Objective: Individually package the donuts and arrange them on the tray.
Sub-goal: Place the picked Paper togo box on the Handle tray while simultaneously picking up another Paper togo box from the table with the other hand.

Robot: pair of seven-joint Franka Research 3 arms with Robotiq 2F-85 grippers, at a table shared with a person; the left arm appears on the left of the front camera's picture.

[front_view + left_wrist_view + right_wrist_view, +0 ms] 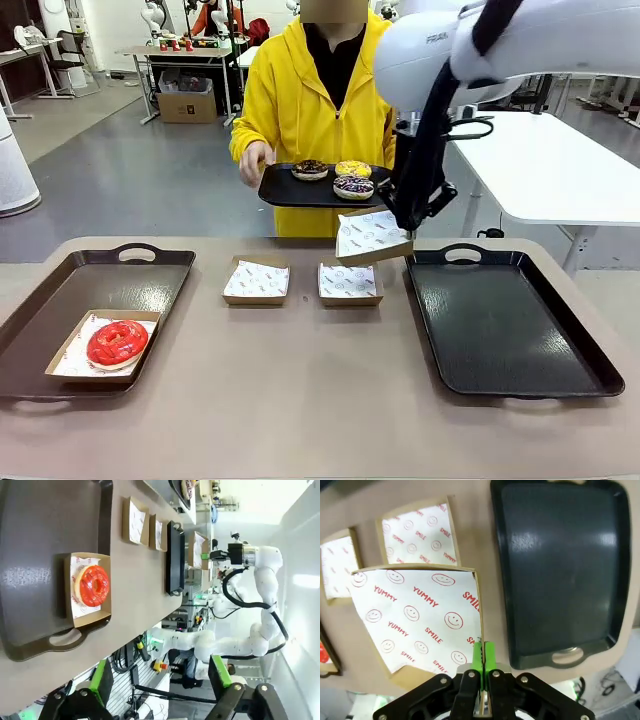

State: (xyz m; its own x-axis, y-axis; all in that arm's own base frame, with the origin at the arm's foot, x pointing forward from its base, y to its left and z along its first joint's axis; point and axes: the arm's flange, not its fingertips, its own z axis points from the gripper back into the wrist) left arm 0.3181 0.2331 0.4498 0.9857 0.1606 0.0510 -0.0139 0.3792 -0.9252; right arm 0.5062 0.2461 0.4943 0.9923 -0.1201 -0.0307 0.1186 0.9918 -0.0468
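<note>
My left tool (161, 680) is wide open and empty; red donut (94, 585) boxed on the tray (30, 510) ahead of it. My right tool (483, 656) pinches a paper-lined box (415, 615) by its rim, clear of the counter (300, 400); three donuts (353, 186) on the person's tray (285, 190) beyond it.

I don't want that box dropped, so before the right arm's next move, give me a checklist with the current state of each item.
1. Grip: right gripper shut on the edge of the lifted box: ok.
2. Contents: lifted box lined with paper, nothing in it: ok.
3. Level: lifted box tilts: not ok.
4. Supply: person's tray carries the chocolate donut, yellow donut and sprinkled donut: ok.
5. Space: left tray has room beside the boxed red donut: ok.
6. Other arm: left gripper open, holding nothing: ok.
</note>
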